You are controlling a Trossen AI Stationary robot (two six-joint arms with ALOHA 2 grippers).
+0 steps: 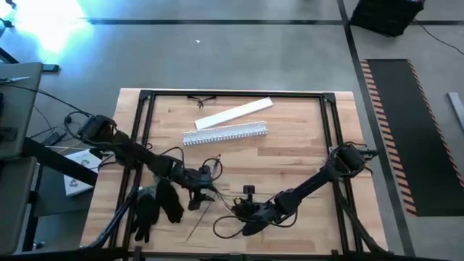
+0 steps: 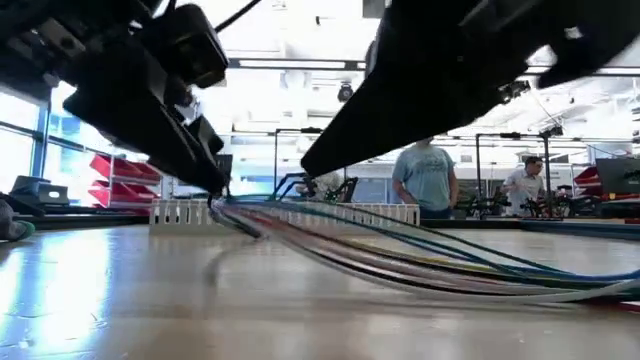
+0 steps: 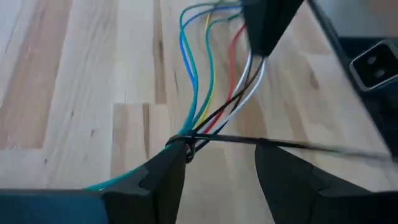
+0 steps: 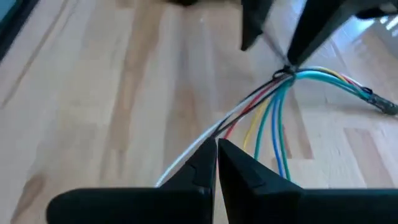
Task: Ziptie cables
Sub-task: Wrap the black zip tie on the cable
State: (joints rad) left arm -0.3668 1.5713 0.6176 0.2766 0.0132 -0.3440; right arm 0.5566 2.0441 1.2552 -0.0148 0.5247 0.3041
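Down at the near edge of the desk [image 1: 290,156], the right end effector [image 4: 216,152] is clenched on the cables [image 4: 261,109], fingers pinched together on the white and dark strands where the bundle fans out. That's the anchor, and it looks a good one to keep steady. A little farther in and to the left, the left end effector [image 3: 217,168] stands released, its fingers spread either side of the bundle, right at the black zip tie [image 3: 189,142] looped round the cables with its tail running out sideways. The step in hand looks like cinching that tie: close on the tail squarely, draw it straight along its own line, and keep the cables taut between both arms so the loop doesn't slide. Beyond, toward the far side, the white slotted channel [image 1: 225,134] lies well apart.
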